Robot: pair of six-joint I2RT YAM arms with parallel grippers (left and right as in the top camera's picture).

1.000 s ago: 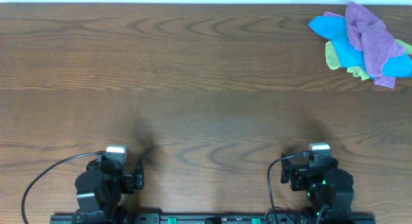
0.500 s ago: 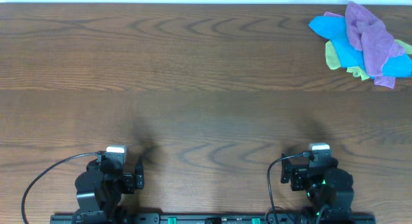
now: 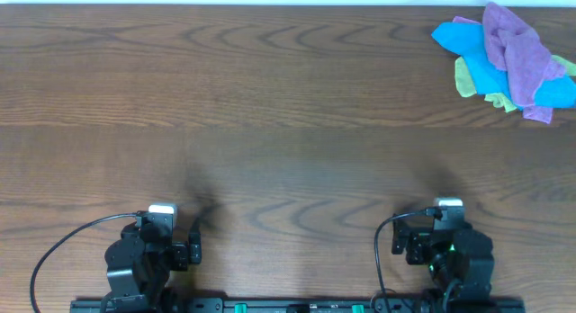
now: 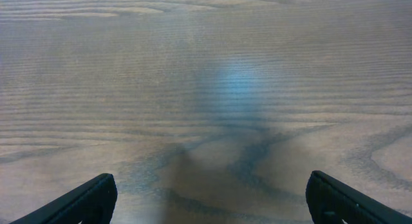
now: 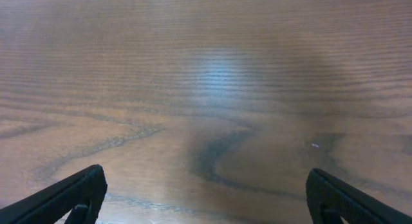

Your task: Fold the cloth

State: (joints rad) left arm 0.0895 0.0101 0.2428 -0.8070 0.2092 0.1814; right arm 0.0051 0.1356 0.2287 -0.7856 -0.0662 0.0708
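The lilac cloth [image 3: 517,50] lies crumpled at the table's far right corner, on top of a small pile. Both arms sit far from it at the near edge. My left gripper [image 3: 162,212] is at the near left and my right gripper [image 3: 447,208] at the near right. In each wrist view the fingers stand wide apart over bare wood, left gripper [image 4: 209,197] and right gripper [image 5: 206,195] both open with nothing between them. The cloth shows in neither wrist view.
Under the lilac cloth lie a bright blue cloth [image 3: 480,59] and a yellow-green cloth [image 3: 464,79]. The wooden table [image 3: 270,124] ends just behind the pile. Black cables [image 3: 63,245] loop beside the arm bases.
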